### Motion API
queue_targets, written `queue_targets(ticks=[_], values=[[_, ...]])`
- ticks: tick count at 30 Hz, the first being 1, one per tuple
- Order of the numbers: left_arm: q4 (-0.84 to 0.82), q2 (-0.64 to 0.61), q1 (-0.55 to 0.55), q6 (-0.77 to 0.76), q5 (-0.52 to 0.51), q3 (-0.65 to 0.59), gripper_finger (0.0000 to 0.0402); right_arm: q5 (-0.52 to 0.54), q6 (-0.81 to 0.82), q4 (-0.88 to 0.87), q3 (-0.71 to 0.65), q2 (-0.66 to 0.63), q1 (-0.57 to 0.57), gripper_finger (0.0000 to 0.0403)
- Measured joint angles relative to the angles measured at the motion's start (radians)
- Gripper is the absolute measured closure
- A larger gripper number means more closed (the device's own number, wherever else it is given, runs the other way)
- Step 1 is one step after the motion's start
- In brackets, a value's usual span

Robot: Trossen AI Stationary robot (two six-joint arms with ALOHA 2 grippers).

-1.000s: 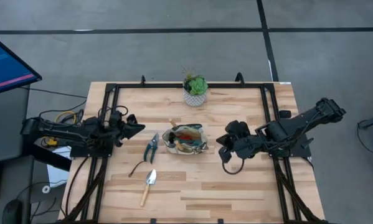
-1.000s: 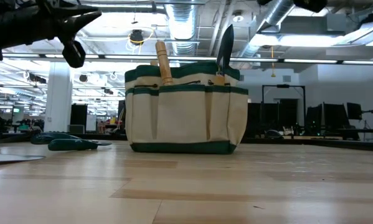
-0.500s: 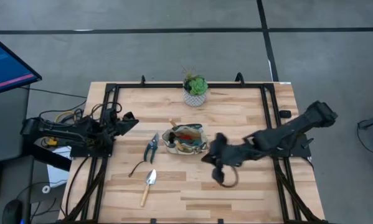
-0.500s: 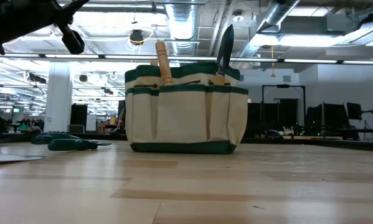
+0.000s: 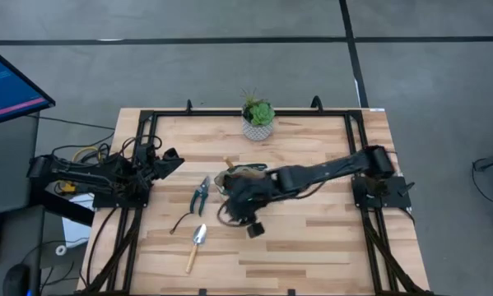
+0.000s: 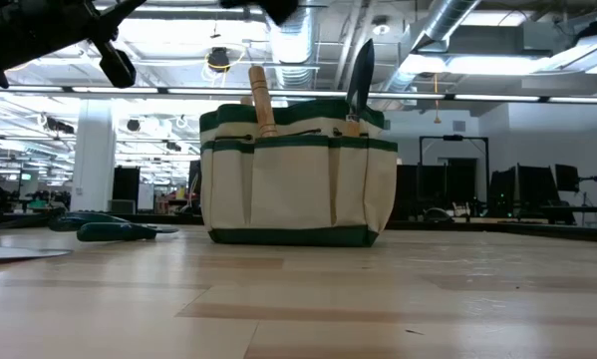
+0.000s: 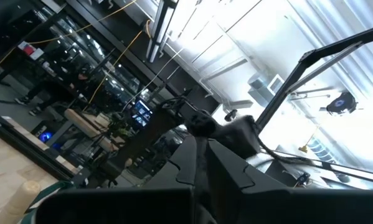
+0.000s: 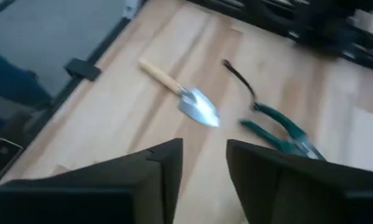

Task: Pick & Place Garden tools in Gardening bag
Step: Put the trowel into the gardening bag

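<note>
The tan gardening bag (image 6: 298, 175) with green trim stands mid-table, a wooden handle (image 6: 261, 100) and a dark blade (image 6: 361, 75) sticking up out of it. In the high view the bag (image 5: 248, 171) is mostly hidden under my right arm. A silver trowel (image 5: 196, 239) and the pruning shears (image 5: 201, 193) with their thin black strap lie flat on the table left of the bag. My right gripper (image 5: 230, 204) hangs open and empty above the bag's left side; its wrist view (image 8: 202, 165) shows the trowel (image 8: 186, 96) and shears (image 8: 279, 127). My left gripper (image 5: 169, 158) waits shut at the table's left edge.
A green plant in a white pot (image 5: 258, 120) stands at the table's far edge. Black frame rails (image 5: 139, 205) run along the left and right sides. Bare wood lies along the near edge (image 5: 295, 255).
My right arm has swept from the table's right side toward the left, and its gripper now hangs over the bag. My left gripper has drawn back a little toward the table's left edge and risen. The tools and bag have stayed put.
</note>
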Motion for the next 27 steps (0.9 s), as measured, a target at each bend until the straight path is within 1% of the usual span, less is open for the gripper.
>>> queue_targets(ticks=[3, 9, 13, 17, 19, 22, 24, 27], values=[[0.0, 0.0, 0.0, 0.0, 0.0, 0.0, 0.0394, -0.039, -0.014, -0.048, 0.131, 0.097, 0.022, 0.0264], [0.0, 0.0, 0.0, 0.001, 0.001, 0.0, 0.0394, -0.046, -0.074, -0.071, 0.349, 0.263, 0.072, 0.0233], [0.001, 0.001, 0.0, 0.001, 0.002, 0.0, 0.0394, -0.039, -0.074, -0.095, 0.481, 0.364, 0.094, 0.0221], [0.003, 0.003, 0.0, 0.001, 0.002, 0.0, 0.0394, -0.038, -0.096, -0.104, 0.612, 0.459, 0.103, 0.0219], [0.002, 0.004, 0.0, 0.001, 0.002, 0.0, 0.0394, -0.037, -0.093, -0.048, 0.592, 0.472, 0.102, 0.0223], [0.002, 0.005, 0.0, 0.001, 0.001, 0.0, 0.0394, -0.037, -0.062, -0.049, 0.59, 0.497, 0.098, 0.023], [0.002, 0.005, 0.0, 0.001, 0.001, 0.0, 0.0394, -0.041, -0.045, -0.106, 0.588, 0.497, 0.095, 0.0233], [0.004, 0.005, 0.0, 0.001, 0.001, 0.0, 0.0394, -0.053, -0.019, -0.145, 0.589, 0.485, 0.096, 0.0235]])
